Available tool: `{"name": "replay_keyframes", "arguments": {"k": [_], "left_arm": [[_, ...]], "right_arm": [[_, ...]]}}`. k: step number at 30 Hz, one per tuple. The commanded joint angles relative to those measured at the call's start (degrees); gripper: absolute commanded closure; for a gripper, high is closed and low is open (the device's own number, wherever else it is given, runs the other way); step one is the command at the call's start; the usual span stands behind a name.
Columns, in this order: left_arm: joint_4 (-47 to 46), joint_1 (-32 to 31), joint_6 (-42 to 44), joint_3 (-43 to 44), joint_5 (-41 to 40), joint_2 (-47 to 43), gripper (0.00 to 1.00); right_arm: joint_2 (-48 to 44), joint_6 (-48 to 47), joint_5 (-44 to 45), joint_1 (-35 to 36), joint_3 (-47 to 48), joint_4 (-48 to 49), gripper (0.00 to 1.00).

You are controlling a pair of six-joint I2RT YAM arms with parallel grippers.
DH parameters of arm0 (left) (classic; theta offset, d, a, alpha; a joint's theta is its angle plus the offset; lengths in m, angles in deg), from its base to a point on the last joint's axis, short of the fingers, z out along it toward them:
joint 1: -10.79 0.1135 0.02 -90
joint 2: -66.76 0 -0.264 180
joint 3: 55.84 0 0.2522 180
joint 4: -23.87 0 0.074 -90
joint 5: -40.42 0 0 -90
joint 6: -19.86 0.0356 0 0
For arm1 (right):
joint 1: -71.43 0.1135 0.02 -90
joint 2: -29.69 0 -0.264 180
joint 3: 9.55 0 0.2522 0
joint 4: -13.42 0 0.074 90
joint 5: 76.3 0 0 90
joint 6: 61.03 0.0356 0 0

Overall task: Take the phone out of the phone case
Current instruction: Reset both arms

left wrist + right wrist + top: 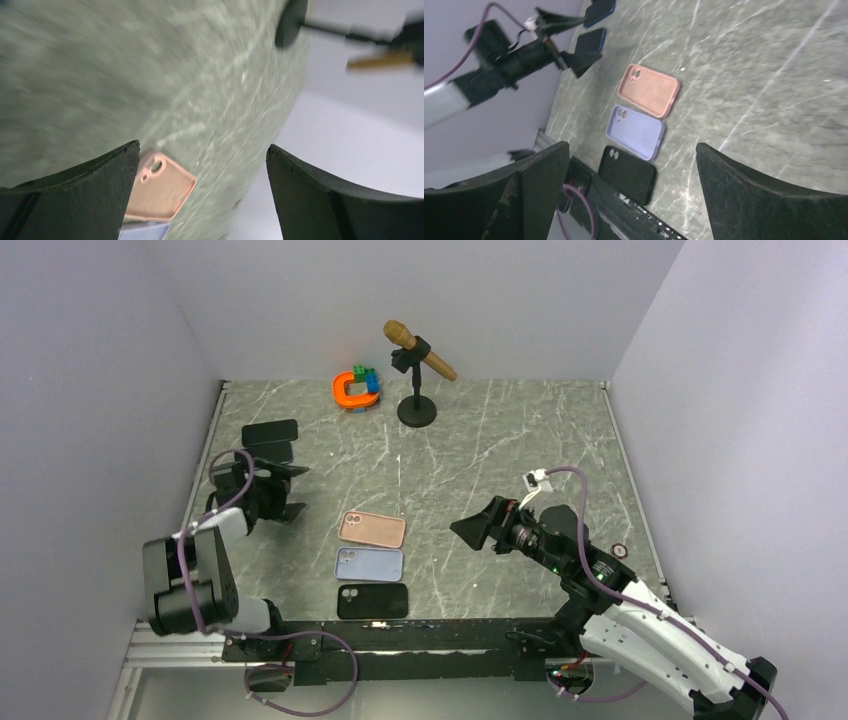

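Left gripper [296, 491]: fingers [80, 195] spread wide with nothing between them, hanging over the left side of the desk [500, 440].
Right gripper [478, 524]: fingers [764, 200] likewise released and empty, right of the row of cases.
Task's things: pink case [372, 529], lavender case [369, 564] and black case [372, 600] lay flat, open side up, in a column near the front middle, close together; none held a phone.
Materials: matte, rounded-corner shells with camera cut-outs, probably soft silicone; the desk looked like smooth veined stone.
Handling: likely a light, flexible skin over a stiff, slippery, breakable slab.
Hold: probably pin one long edge and peel a corner lip.
Elsewhere: two dark slabs [270, 431] far left, a microphone [420, 350] and toy blocks [357, 388] at the back.
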Motion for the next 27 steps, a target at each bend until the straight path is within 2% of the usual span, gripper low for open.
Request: {"name": "replay_keyframes", "arguments": {"k": [1,5,7,11,17,21,27], "left_arm": [[7.60,-10.58,16.69,-0.12,-4.64,-12.83,0.01],[12.87,-20.12,25.41,-1.06,-11.08,-30.61,0.01],[15.86,-22.40,29.81,0.70,-12.26,-38.25,0.01],[21.72,-23.00,37.98,7.57,-7.97,-48.16,0.01],[29.28,-23.00,45.75,20.44,-2.54,-53.26,0.01],[32.64,-23.00,47.56,27.82,-2.77,-53.37,0.01],[33.75,-22.99,47.44,32.76,-3.27,-52.82,0.01]], "right_arm": [[-3.52,2.50,12.83,0.13,2.42,-7.94,0.00],[-4.72,1.32,21.61,0.22,7.34,-15.39,0.00],[-4.53,-0.23,24.18,0.24,10.44,-18.40,0.00],[-3.57,-4.22,29.93,0.22,17.21,-22.93,0.00],[-3.83,-10.21,33.64,0.15,24.27,-24.40,0.00],[-4.48,-14.49,33.34,0.22,29.66,-22.95,0.00],[-5.55,-18.43,33.44,0.20,34.74,-21.02,0.00]]}}
